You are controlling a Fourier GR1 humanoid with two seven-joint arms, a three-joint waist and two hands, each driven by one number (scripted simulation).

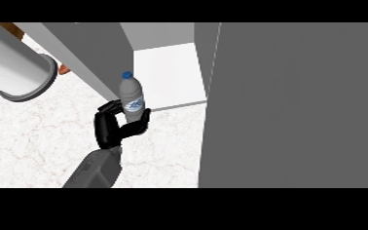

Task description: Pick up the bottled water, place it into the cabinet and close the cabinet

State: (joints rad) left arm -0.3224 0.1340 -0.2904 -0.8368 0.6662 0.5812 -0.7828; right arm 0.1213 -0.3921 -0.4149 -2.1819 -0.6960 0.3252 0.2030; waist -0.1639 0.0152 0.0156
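Note:
A clear water bottle (131,93) with a blue cap and a blue-and-white label stands upright in my left hand (115,126). The fingers curl round its lower part from the left and the thumb from the right, hiding its base. Bottle and hand are at the front left corner of the open cabinet (173,70), whose white floor shows just behind and to the right. The bottle is close beside the cabinet's grey left panel (93,53). My right hand shows nowhere.
A large grey cabinet door (287,107) fills the right side and hides everything behind it. A big white round vessel with a grey rim (22,73) lies at the upper left, an orange item (64,69) beside it. White marble counter (43,141) spreads below.

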